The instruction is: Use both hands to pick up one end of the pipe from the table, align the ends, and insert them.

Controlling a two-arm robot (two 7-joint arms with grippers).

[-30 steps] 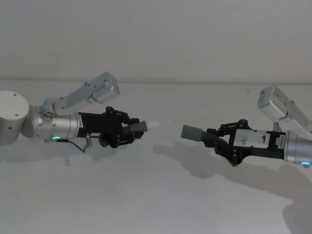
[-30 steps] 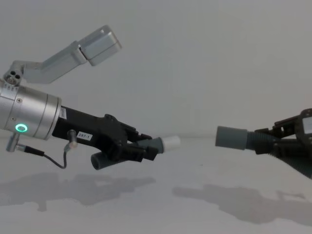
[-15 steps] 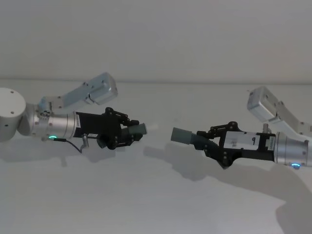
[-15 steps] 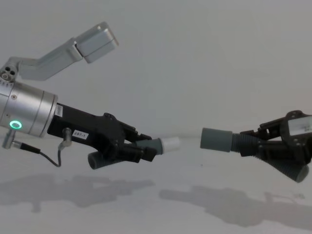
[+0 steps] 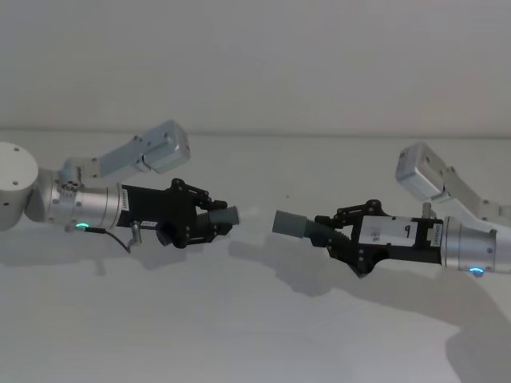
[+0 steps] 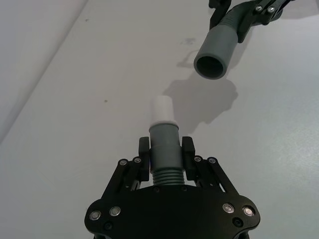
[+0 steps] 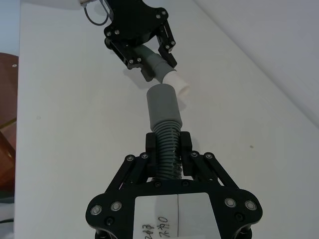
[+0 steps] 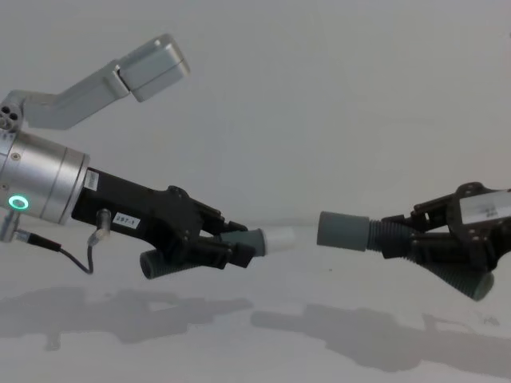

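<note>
**Two hose pieces held aloft, ends facing**

Left hand (image 8: 239,249): closed on the ribbed hose piece (image 6: 164,152) just behind its white tip (image 8: 279,238); tip points toward the robot's right. Wrist carries a green ring light (image 8: 15,203).

Right hand (image 8: 395,239): closed on the ribbed part of the second hose piece (image 7: 168,149), whose grey cuff (image 8: 343,230) points toward the left hand.

Tip and cuff: near, apart, a small gap between them, both clear above the tabletop (image 5: 255,335), shadows beneath.

Room: open tabletop all round; its far edge lies behind the arms.

Views: left wrist view shows the cuff's open bore (image 6: 212,66); right wrist view shows the tip (image 7: 178,82) angled just beyond the cuff rim.
</note>
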